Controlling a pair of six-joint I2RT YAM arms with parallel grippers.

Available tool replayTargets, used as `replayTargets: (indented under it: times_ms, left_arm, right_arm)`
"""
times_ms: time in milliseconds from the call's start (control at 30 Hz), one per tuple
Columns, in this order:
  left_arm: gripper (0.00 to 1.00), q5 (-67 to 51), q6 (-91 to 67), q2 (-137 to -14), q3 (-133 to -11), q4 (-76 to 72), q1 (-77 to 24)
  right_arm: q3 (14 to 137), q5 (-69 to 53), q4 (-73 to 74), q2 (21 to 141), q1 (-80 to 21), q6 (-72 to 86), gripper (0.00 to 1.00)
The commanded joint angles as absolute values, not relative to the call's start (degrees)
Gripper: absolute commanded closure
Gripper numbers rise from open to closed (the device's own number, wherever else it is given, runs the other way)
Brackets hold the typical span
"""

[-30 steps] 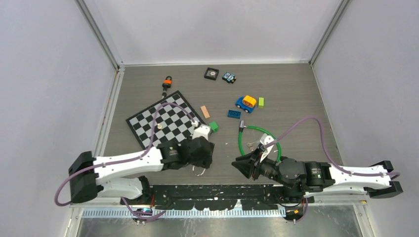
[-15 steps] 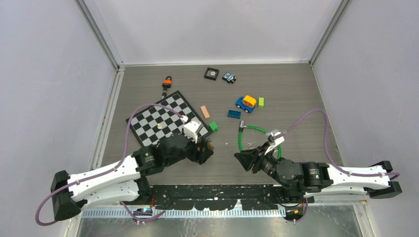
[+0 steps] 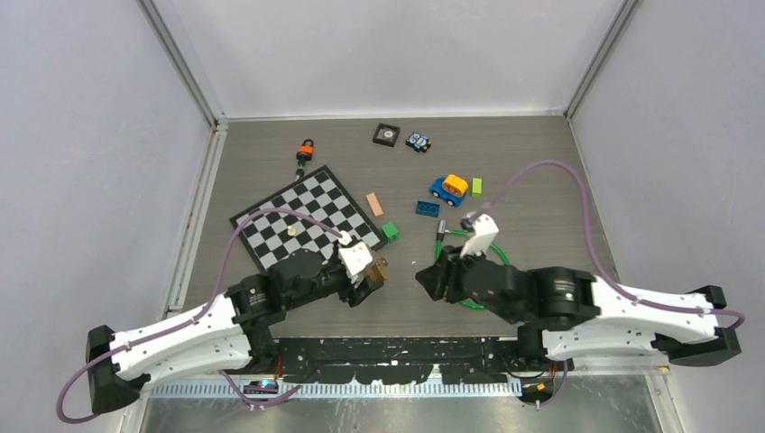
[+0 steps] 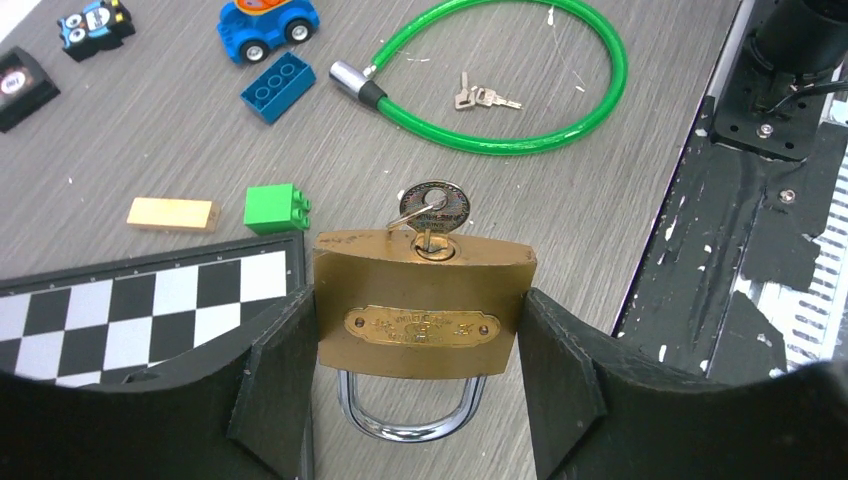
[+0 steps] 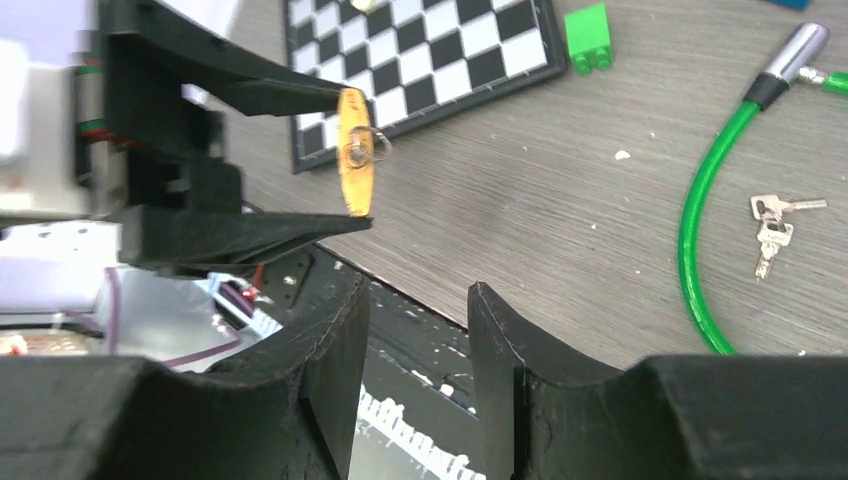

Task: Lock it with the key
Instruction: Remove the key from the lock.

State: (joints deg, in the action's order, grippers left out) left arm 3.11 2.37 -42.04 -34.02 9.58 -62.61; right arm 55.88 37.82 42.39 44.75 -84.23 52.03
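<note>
My left gripper (image 4: 420,330) is shut on a brass padlock (image 4: 422,303), held above the table with its steel shackle (image 4: 405,415) toward the wrist. A silver key (image 4: 432,208) on a ring sits in the keyhole on the padlock's far end. In the top view the padlock (image 3: 376,268) is near the front middle of the table. My right gripper (image 5: 415,340) is open and empty, facing the padlock (image 5: 354,152) from the right, a short gap away. In the top view the right gripper (image 3: 424,278) points left at it.
A green cable lock (image 3: 469,262) with small keys (image 5: 772,230) lies right of centre. A checkerboard (image 3: 302,216), green brick (image 3: 390,231), tan block (image 3: 374,204), blue brick (image 3: 428,208), toy car (image 3: 447,188) and an orange padlock (image 3: 307,150) lie farther back.
The left arm has lifted the padlock and turned it toward the right arm. The right gripper has moved slightly toward the back of the table.
</note>
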Motion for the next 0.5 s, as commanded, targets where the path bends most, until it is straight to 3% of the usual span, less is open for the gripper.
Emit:
replayTargets:
  times_ms: [0, 133, 333, 467]
  left_arm:
    - [1.00, 1.2, 7.0, -40.5, -34.8, -1.4, -62.6]
    - [1.00, -2.8, 10.5, -39.1, -32.5, -3.9, -62.7]
    - [1.00, -9.1, 16.4, -43.1, -36.8, 2.5, -62.6]
    - [1.00, -12.6, 15.3, -44.8, -37.2, 1.4, -62.7]
  right_arm:
    - [58.8, 23.6, 42.5, 51.3, -75.5, 49.9, 0.55]
    - [56.6, 15.1, 35.6, 52.3, -68.7, 47.3, 0.58]
    - [53.4, 13.2, 26.6, 51.9, -67.2, 44.0, 0.75]
    - [50.4, 11.4, 21.6, 50.0, -67.2, 42.5, 0.74]
